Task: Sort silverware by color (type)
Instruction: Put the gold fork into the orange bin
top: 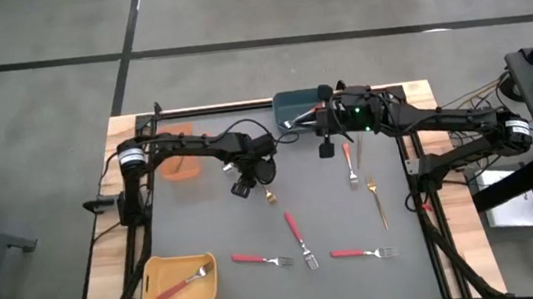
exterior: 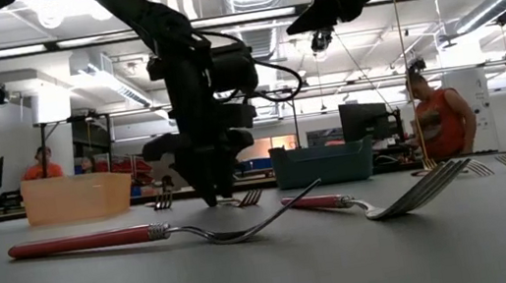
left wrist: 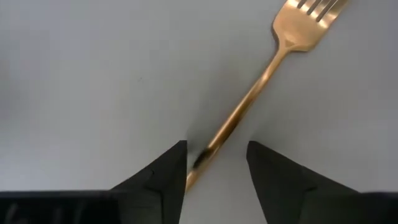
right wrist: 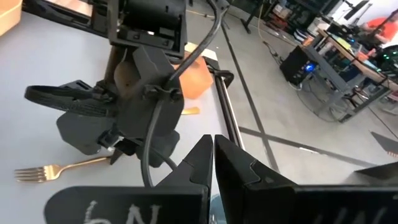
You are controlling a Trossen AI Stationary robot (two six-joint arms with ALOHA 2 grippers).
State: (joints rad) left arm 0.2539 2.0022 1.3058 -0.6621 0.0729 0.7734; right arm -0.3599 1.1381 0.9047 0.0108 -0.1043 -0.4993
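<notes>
A thin all-gold fork [left wrist: 249, 99] lies flat on the grey table near its middle, also visible in the high view [top: 271, 196]. My left gripper [left wrist: 216, 165] points down over its handle, open, one finger on each side of the handle's lower part. My right gripper [right wrist: 213, 155] is shut on nothing and held high near the far edge [top: 328, 148]. Red-handled forks [top: 261, 260] [top: 298, 234] [top: 364, 253] lie flat toward the near edge. Another red-handled fork [top: 183, 282] lies in the yellow bin [top: 152, 288]. An orange-handled fork [top: 348, 160] and a second gold fork [top: 377, 200] lie at the right. My left gripper straddles the gold fork's handle [left wrist: 205, 152] from above, fingers pointing down and set across it. The handle runs right beside one finger [left wrist: 168, 171]; I cannot tell whether it touches. The fork lies flat on the table.
An orange bin [top: 179, 161] stands at the far left and a blue-grey bin [top: 297, 106] at the far middle. People sit and stand in the room beyond the table. Bare grey surface lies between the left gripper and the near forks.
</notes>
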